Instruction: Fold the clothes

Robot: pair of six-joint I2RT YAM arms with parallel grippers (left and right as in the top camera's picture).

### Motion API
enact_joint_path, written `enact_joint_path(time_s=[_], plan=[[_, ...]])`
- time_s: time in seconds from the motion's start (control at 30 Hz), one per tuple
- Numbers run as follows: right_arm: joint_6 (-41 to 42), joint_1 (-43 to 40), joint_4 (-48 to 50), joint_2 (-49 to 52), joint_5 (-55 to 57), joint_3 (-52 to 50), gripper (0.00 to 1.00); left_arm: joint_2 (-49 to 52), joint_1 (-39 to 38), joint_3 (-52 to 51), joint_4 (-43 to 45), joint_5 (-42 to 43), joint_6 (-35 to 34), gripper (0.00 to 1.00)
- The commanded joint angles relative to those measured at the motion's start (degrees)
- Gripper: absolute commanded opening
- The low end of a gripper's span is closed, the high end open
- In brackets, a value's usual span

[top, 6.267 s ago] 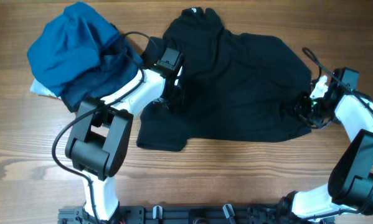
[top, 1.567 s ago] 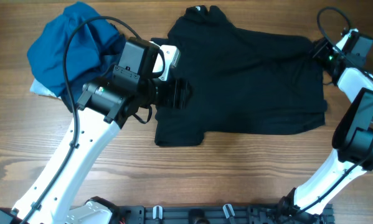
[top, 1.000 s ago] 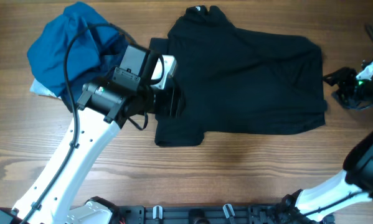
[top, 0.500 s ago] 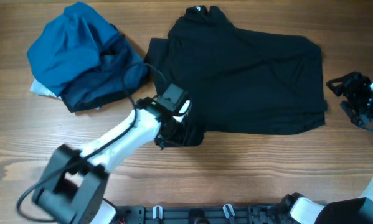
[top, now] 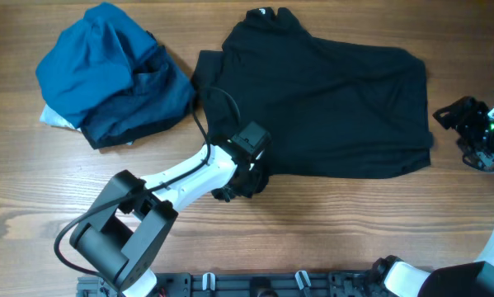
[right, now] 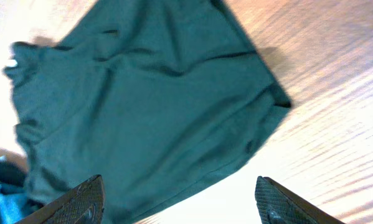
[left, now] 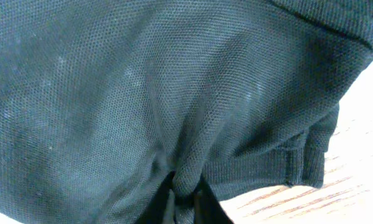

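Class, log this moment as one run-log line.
left gripper: shut on black shirt hem corner | right gripper: open, off the shirt | blue garment bundle: left of shirt

The wooden table [top: 354,235] is free at the right front; the left arm [top: 189,177] crosses the left front, and the blue garment bundle [top: 106,74] (beside the black shirt [top: 337,107]) blocks the far left.

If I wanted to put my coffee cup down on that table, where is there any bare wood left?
Bare table lies in front of the black shirt, right of the left arm. Another patch lies front-left, in front of the blue bundle. The back is crowded: bundle and shirt nearly meet, and the right arm stands close to the shirt's side.
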Motion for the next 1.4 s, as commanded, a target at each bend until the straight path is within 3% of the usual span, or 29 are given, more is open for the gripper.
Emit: enact_joint_path(time_s=[0.0, 0.2, 0.37, 0.47, 0.53, 0.57, 0.6, 0.7, 0.8, 0.93, 1.03, 1.27, 1.37], plan=[[0.6, 0.2, 0.2, 3.3, 6.4, -0.6, 0.79, 2.6, 0.8, -2.1, -3.4, 1.5, -6.0, 0.04], [0.6, 0.2, -1.4, 12.6, 10.1, -0.6, 0.78, -1.1, 8.0, -2.1, -8.2, 1.4, -8.0, 0.04], [-2.0, 0.2, -4.3, 19.3, 7.8, -0.6, 0.58, -2.3, 12.2, -2.1, -8.3, 1.5, -9.9, 0.04], [-4.3, 0.2, -3.7, 21.2, 5.0, -1.5, 0.61, -2.3, 12.3, -2.1, -6.8, 1.6, -9.9, 0.04], [-4.2, 0.2, 0.1, 21.5, 4.7, -2.9, 0.57, -2.3, 12.2, -2.1, -5.8, 1.7, -9.9, 0.04], [-4.2, 0.2, 3.1, 21.5, 3.7, -4.0, 0.52, -2.3, 12.2, -2.1, -5.5, 1.7, -9.9, 0.04], [-2.9, 0.2, 6.3, 21.5, 3.1, -5.5, 0.38, -2.3, 12.2, -2.1, -5.3, 2.1, -9.9, 0.04], [0.2, 0.2, 8.5, 21.5, 4.2, -8.3, 0.25, -2.3, 12.2, -2.1, -4.0, 4.7, -9.9, 0.04], [6.1, 0.0, 5.9, 21.5, 13.8, -8.9, 0.24, -2.3, 12.2, -2.1, -2.5, 8.5, -9.9, 0.04], [5.5, 0.0, 2.3, 21.5, 13.5, -10.1, 0.28, -2.3, 12.3, -2.1, -2.5, 8.5, -9.4, 0.04], [5.0, 0.0, 5.5, 21.5, 13.2, -14.9, 0.28, -2.3, 12.3, -2.1, -2.8, 8.5, -9.4, 0.04], [4.3, 0.1, 15.7, 21.5, 0.6, -19.7, 0.29, -2.3, 12.2, -2.1, -3.2, 8.5, -9.5, 0.04], [3.3, 0.1, 17.1, 21.4, -3.3, -19.6, 0.35, -2.3, 12.2, -2.1, -3.2, 9.0, -9.5, 0.04]])
